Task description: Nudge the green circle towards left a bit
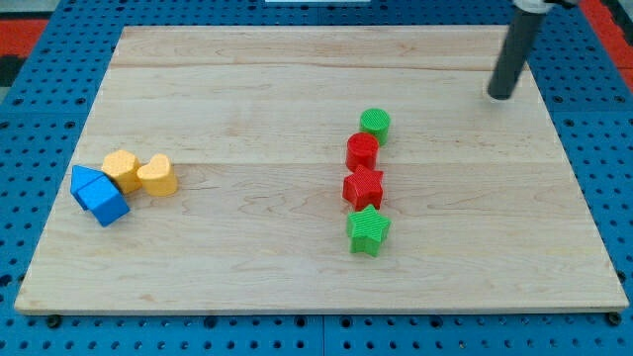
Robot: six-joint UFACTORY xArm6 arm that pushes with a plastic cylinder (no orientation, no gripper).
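The green circle sits right of the board's middle, at the top of a column of blocks. Below it, touching, are a red round block, a red star and a green star. My tip is at the view's upper right, well to the right of the green circle and slightly above it, touching no block.
At the view's left a cluster holds a yellow hexagon, a yellow heart and two blue blocks. The wooden board lies on a blue pegboard table.
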